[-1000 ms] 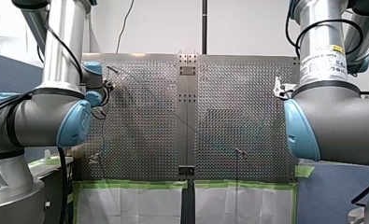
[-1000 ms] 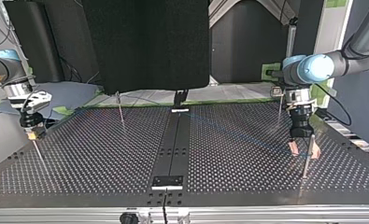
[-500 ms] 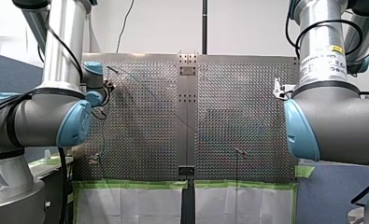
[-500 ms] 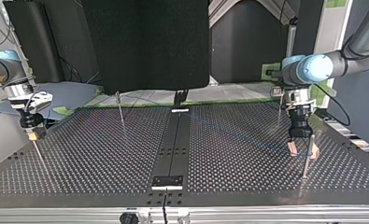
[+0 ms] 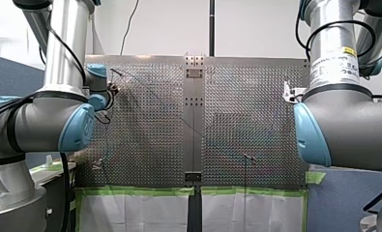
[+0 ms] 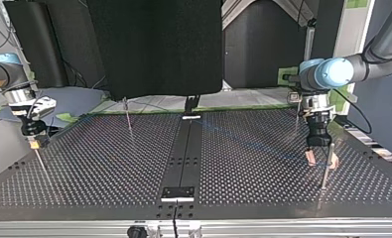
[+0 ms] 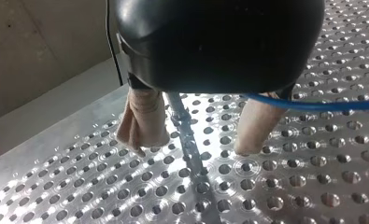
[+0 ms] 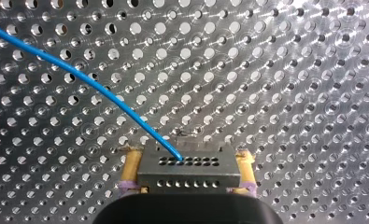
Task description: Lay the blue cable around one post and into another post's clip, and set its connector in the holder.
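Note:
In the top view my left gripper (image 6: 322, 160) hangs low over the table at the view's right, open, its beige pads (image 6: 311, 158) either side of a thin metal post (image 6: 325, 173). The left wrist view shows that post (image 7: 188, 135) between the spread fingers (image 7: 143, 122). The blue cable (image 7: 322, 105) crosses the root of one finger and runs off to the side. My right gripper (image 8: 188, 179) is shut, with its yellow pads on a dark grey connector (image 8: 189, 169). The blue cable (image 8: 84, 77) leaves the connector's face. In the top view this gripper (image 6: 33, 144) sits at the left edge above another post (image 6: 40, 161).
Two more thin posts (image 6: 128, 118) (image 6: 296, 119) stand toward the far side of the perforated table (image 6: 99, 168). A black strip (image 6: 186, 153) runs down its middle, with a small plate (image 6: 178, 193) near the front edge. Green tape lines the far edge.

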You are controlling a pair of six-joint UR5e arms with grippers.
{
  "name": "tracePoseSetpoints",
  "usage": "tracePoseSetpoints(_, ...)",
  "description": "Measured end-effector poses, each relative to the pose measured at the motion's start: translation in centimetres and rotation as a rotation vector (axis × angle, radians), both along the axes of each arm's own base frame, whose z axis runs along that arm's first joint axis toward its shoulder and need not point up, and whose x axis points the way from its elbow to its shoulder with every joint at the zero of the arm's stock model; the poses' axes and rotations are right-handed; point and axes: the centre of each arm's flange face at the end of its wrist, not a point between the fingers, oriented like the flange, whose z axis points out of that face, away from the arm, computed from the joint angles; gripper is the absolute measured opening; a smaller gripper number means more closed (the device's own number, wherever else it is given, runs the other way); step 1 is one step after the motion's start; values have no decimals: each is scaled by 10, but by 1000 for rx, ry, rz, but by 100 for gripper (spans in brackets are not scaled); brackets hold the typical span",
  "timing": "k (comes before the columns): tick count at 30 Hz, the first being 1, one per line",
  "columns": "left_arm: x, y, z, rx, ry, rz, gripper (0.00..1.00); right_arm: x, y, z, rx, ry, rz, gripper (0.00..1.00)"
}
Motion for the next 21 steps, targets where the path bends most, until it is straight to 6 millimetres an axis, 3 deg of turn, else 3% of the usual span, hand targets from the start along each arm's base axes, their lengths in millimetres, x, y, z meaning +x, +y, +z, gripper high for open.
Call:
tracePoseSetpoints(9, 0, 0, 0, 0, 0, 0, 100, -1, -1, 0, 0, -8, -6, 0)
tracePoseSetpoints(10, 0, 0, 0, 0, 0, 0, 100, -1, -1, 0, 1, -9, -8, 15)
tracePoseSetpoints(11, 0, 0, 0, 0, 0, 0, 100, -1, -1, 0, 1, -9, -9, 42)
tracePoseSetpoints(12, 0, 0, 0, 0, 0, 0, 100, -1, -1, 0, 1, -8, -9, 42)
tracePoseSetpoints(14, 0, 0, 0, 0, 0, 0, 100, -1, -1, -1, 0, -6, -10, 62)
tracePoseSetpoints(15, 0, 0, 0, 0, 0, 0, 100, -1, -1, -1, -1, -5, -10, 62)
tracePoseSetpoints(16, 0, 0, 0, 0, 0, 0, 100, 0, -1, -1, -2, -2, -10, 87)
tracePoseSetpoints(17, 0, 0, 0, 0, 1, 0, 100, 0, -1, -1, -3, 0, -9, 99)
tracePoseSetpoints(21, 0, 0, 0, 0, 0, 0, 100, 1, -1, 1, -12, 9, -6, 99)
